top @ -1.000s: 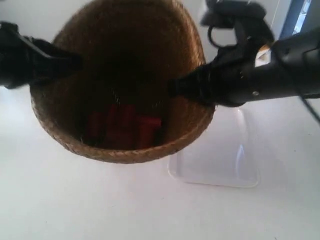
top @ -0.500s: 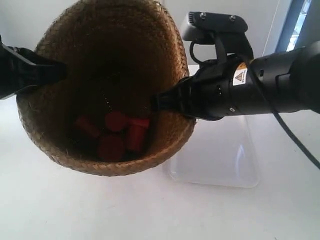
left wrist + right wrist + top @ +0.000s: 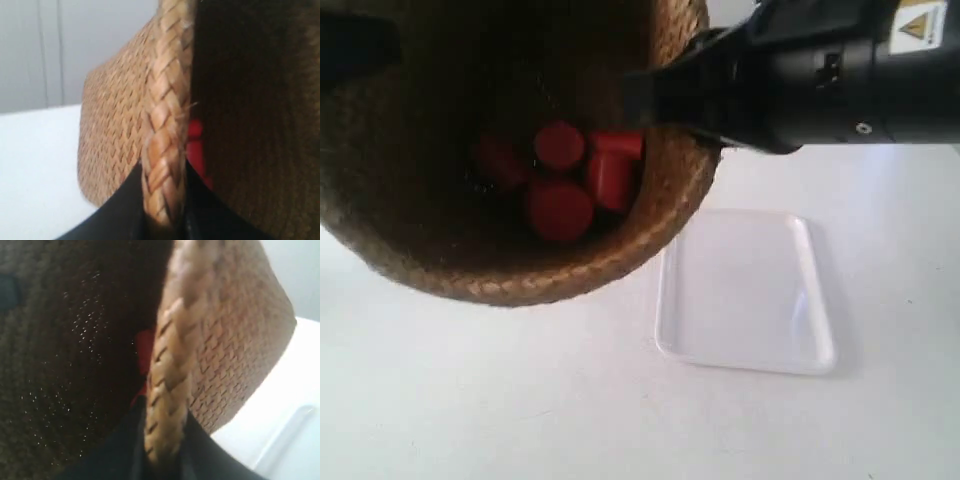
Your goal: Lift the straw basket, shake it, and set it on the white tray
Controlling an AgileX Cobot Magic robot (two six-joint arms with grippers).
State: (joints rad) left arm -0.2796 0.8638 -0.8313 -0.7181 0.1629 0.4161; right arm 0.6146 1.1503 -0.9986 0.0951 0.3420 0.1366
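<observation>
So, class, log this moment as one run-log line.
straw basket: lifted, both arms' jaws shut on rim | red cylinders: inside | white tray: empty

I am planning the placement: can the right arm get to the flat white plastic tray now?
Probably yes, load included: the right gripper is shut on the brown woven straw basket, and the white tray lies bare close by.

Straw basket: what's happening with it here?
Both arms hold the straw basket by its braided rim: the left claw and the right claw each pinch one side, shut on it. The basket looks raised off the table, close to the exterior camera, with several red pieces loose in its bottom. The white tray lies bare on the table beside it; the basket is not yet set there.
</observation>
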